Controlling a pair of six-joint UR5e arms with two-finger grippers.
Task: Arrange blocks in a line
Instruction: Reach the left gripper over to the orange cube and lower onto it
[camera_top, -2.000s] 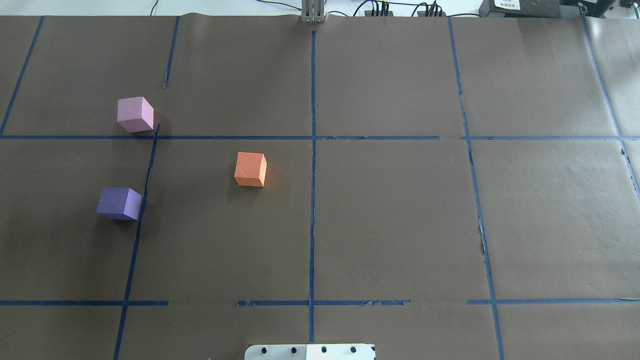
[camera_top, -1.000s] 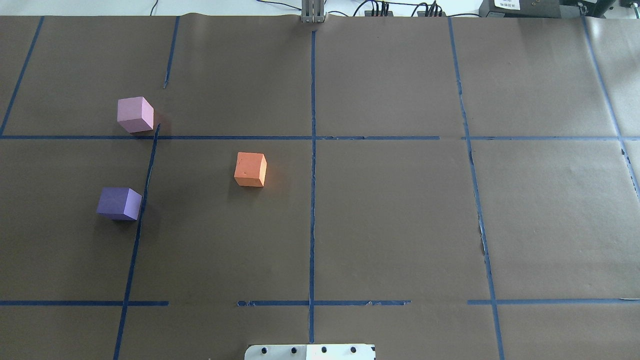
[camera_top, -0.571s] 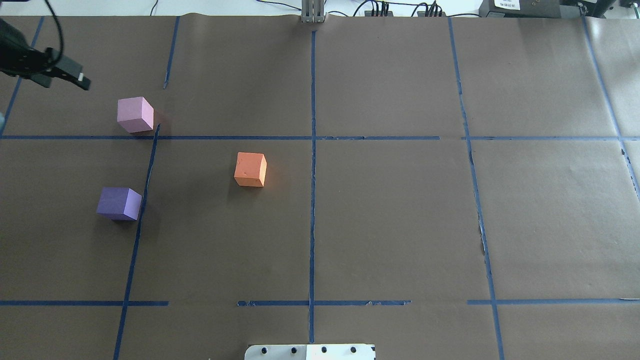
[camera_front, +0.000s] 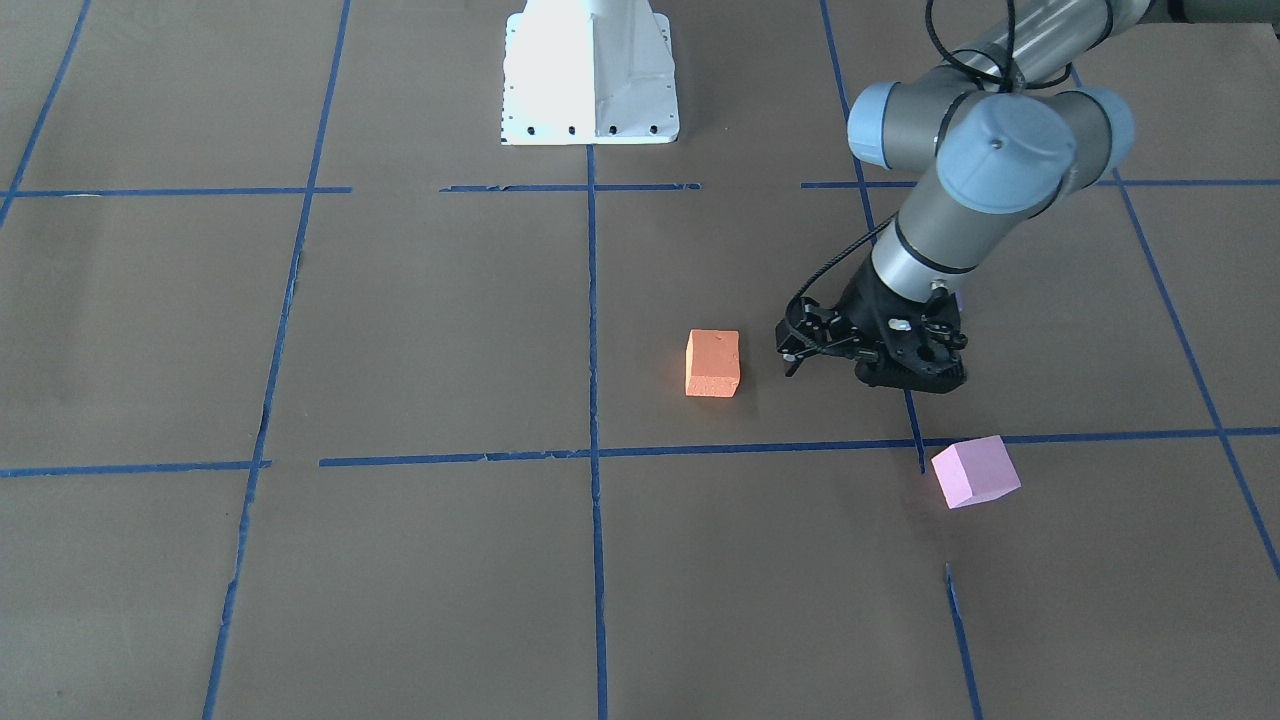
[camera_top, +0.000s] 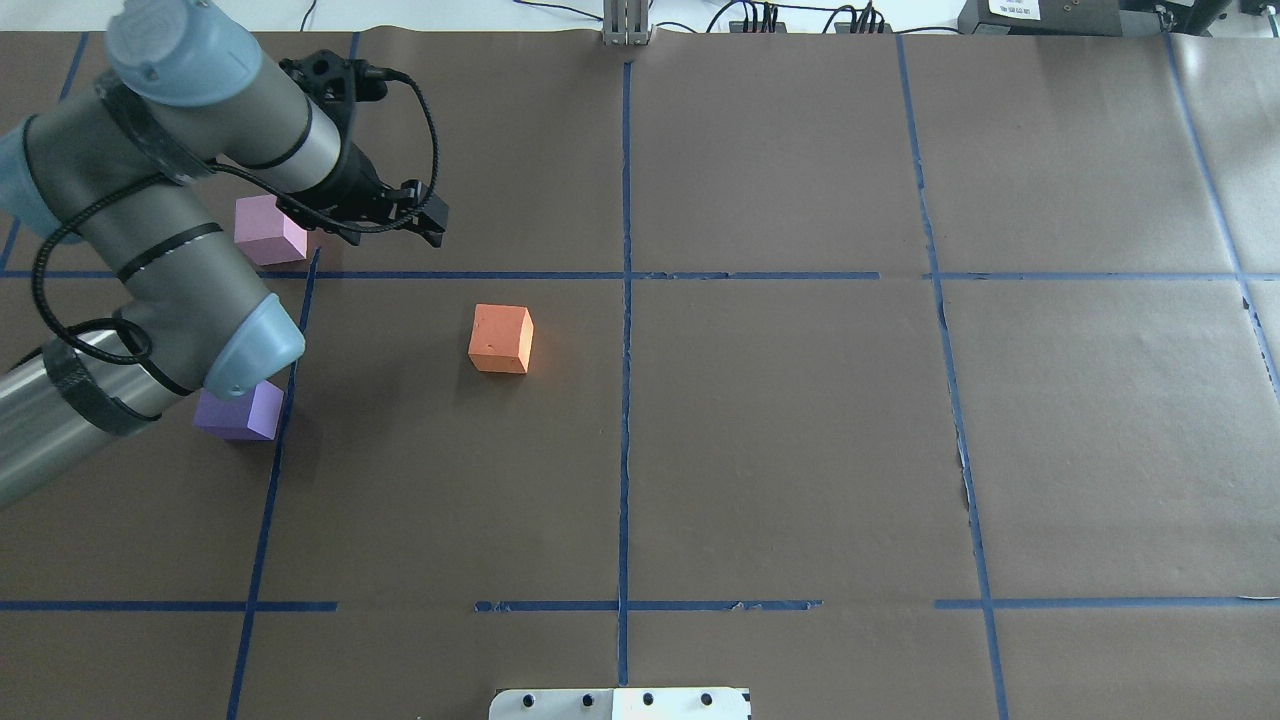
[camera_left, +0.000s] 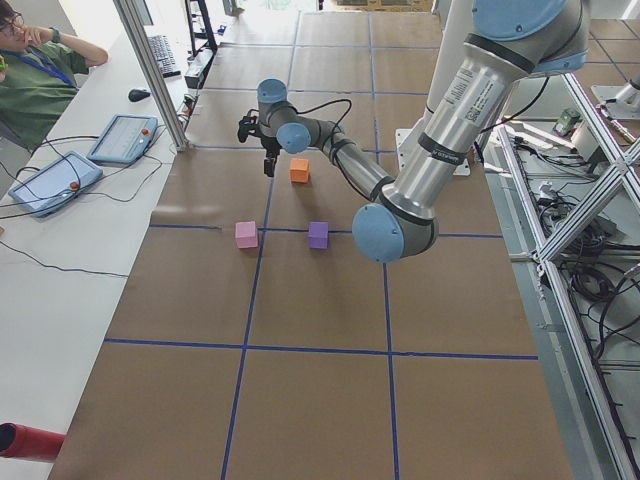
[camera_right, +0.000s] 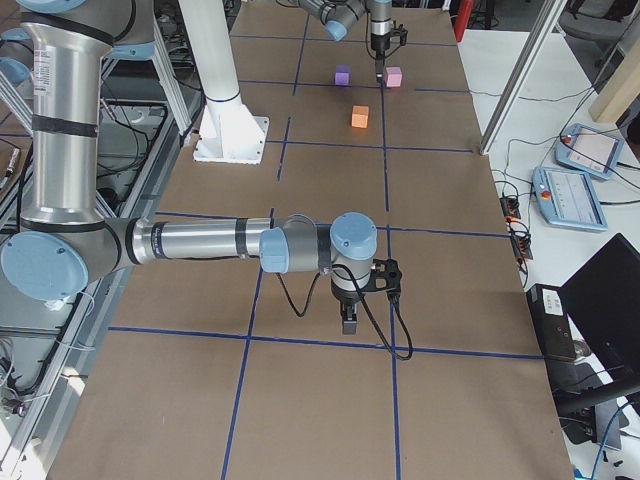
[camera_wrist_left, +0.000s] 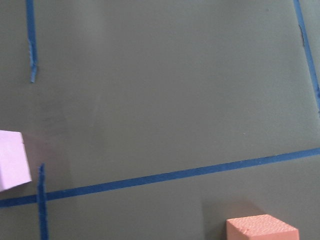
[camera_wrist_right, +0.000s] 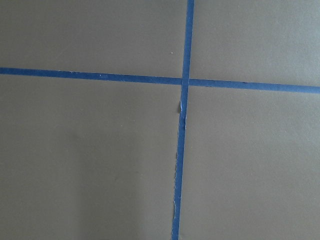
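Three small cubes of matte, fine-grained foam with crisp edges are being shown, one of each colour: an orange block (camera_top: 500, 338), a pale pink block (camera_front: 975, 471) and a dark violet block (camera_left: 318, 235). All three are being supported flat on smooth brown paper (camera_top: 800, 450), which is being divided into rectangles by strips of blue tape (camera_top: 625, 400), frayed in places.

The blocks are being kept well apart in a triangle, not a row. In the overhead view the orange one is lying nearest the middle, the pink one at upper left just beside a tape crossing, and the violet one below it with its edge at a tape strip. There the pink and violet blocks are being partly hidden by the left arm (camera_top: 150, 250), a grey tube with blue-capped joints.

Two grippers are being shown. The left gripper (camera_front: 910, 372), black and angular, is being held above the paper between the pink and orange blocks, touching neither. Its jaws are spread wide. The right gripper (camera_right: 348, 322) is being held over a tape strip well away from the blocks, and whether its jaws are spread or pressed together cannot be told.
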